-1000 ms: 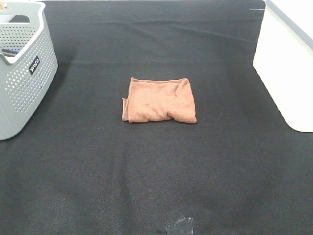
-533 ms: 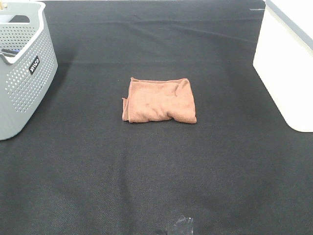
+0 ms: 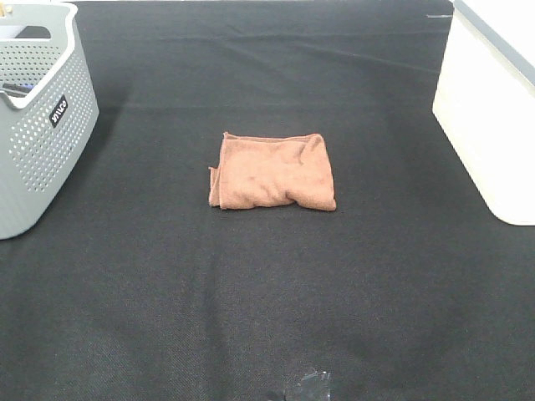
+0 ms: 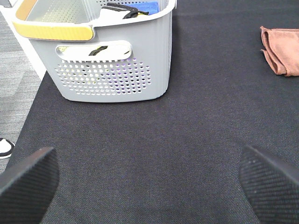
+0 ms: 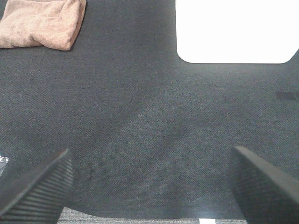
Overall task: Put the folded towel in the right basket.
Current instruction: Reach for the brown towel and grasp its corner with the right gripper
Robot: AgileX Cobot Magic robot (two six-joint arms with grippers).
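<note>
A folded brown towel (image 3: pixel 272 172) lies flat in the middle of the black table. It also shows in the left wrist view (image 4: pixel 281 48) and in the right wrist view (image 5: pixel 42 23). The white right basket (image 3: pixel 493 109) stands at the table's right edge; the right wrist view shows its white side (image 5: pixel 236 30). My left gripper (image 4: pixel 149 186) is open and empty above bare cloth, near the grey basket. My right gripper (image 5: pixel 149 186) is open and empty, between the towel and the white basket. Neither arm shows in the exterior high view.
A grey perforated basket (image 3: pixel 38 109) stands at the far left, with items inside and a yellow-padded handle (image 4: pixel 53 30). A scrap of clear tape (image 3: pixel 309 386) lies near the table's front edge. The floor (image 4: pixel 16 88) shows beyond the table's left edge.
</note>
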